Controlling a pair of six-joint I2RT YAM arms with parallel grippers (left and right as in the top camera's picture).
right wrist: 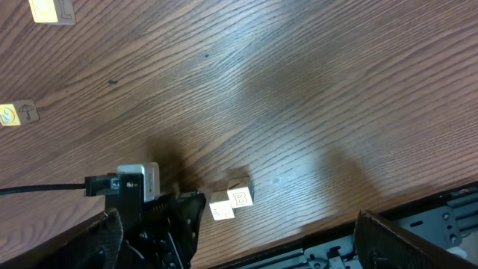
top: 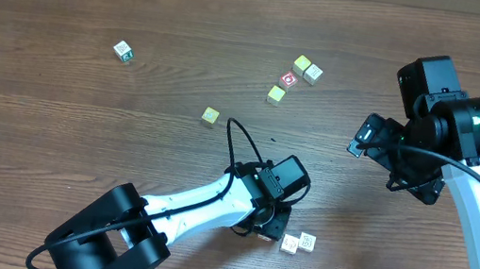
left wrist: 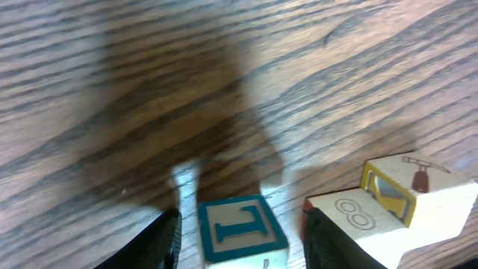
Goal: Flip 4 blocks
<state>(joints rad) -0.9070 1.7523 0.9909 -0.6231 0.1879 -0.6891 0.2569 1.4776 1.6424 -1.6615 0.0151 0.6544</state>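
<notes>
My left gripper point(left wrist: 243, 237) stands open low over the table, a block point(left wrist: 240, 224) with a blue "T" on top between its fingers, a gap on each side. Just right of it sit two pale blocks side by side, one marked "8" point(left wrist: 352, 215) and one with a hammer drawing and a yellow-framed side point(left wrist: 422, 187). Overhead, these two pale blocks point(top: 298, 243) lie right of the left gripper point(top: 267, 223), which hides the "T" block. My right gripper point(top: 374, 140) hangs open and empty, high at the right; its view shows the pair of pale blocks point(right wrist: 231, 203).
A cluster of cubes with a red-faced one point(top: 289, 81) lies at the back centre. A lone yellowish cube point(top: 211, 117) sits mid-table and a green cube point(top: 123, 50) far left. The table's front edge point(right wrist: 314, 243) runs close in front of the two pale blocks.
</notes>
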